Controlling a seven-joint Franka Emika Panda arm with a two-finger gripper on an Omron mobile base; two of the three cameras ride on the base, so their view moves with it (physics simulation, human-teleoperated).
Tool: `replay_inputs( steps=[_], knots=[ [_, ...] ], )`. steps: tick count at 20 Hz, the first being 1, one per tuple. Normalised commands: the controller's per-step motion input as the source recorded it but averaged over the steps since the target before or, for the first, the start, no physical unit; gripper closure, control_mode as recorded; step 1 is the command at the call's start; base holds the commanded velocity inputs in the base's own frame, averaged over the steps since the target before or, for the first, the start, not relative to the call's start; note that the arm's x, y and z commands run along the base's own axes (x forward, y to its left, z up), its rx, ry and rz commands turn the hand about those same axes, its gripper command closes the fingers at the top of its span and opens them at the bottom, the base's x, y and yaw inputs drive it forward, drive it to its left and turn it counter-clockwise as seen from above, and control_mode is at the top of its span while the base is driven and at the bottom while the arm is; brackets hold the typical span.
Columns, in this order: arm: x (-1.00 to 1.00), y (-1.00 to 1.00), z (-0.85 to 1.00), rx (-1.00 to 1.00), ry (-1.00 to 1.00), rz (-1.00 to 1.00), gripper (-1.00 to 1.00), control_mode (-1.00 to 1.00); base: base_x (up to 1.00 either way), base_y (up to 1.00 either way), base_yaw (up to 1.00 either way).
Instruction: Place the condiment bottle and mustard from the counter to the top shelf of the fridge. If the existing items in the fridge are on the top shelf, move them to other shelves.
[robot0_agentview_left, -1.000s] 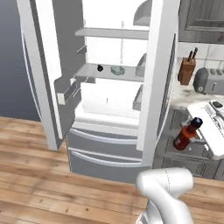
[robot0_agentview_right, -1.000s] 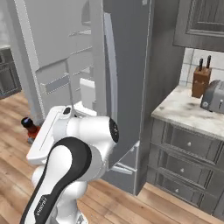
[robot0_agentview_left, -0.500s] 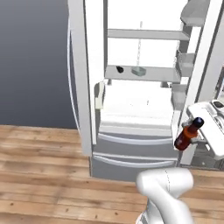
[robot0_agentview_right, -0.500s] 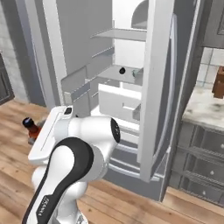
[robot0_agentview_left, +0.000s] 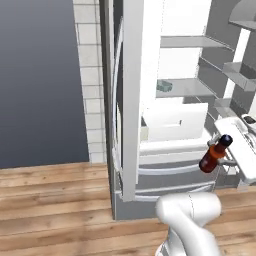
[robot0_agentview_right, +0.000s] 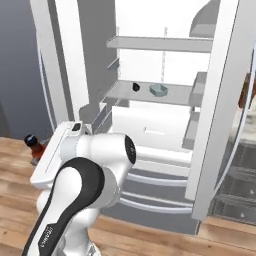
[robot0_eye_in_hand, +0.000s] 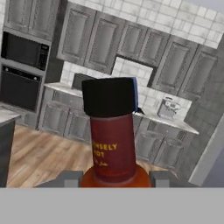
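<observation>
The jaws are clenched on the bottle (robot0_eye_in_hand: 113, 144) (black cap up, tilted a little), held in the air before the open fridge (robot0_agentview_left: 131, 100), low beside its drawer fronts. On a middle shelf (robot0_agentview_right: 145, 93) sit the teal dish (robot0_agentview_right: 158, 89) and a small black object (robot0_agentview_right: 135, 86), near each other.

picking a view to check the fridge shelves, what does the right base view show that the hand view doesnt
Right base view: the open fridge, with a small teal dish and a small black object side by side on the middle shelf, the top shelf above them, and the drawer fronts below.

Hand view: kitchen cabinets, wood floor, and the close-up label of the bottle, with the end effector shut on its body.

Both: the condiment bottle, black cap uppermost; in the right base view just its cap and neck peek out left of the arm.
</observation>
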Motion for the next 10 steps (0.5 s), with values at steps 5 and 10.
replay_inputs(
  steps=[5, 10],
  knots=[
    [0.0, 0.0, 0.0, 0.0, 0.0, 0.0, 1.0, 1.0, 0.62, -0.22, -0.25],
    [0.0, 0.0, 0.0, 0.0, 0.0, 0.0, 1.0, 1.0, 0.38, -0.14, -0.28]
  ],
)
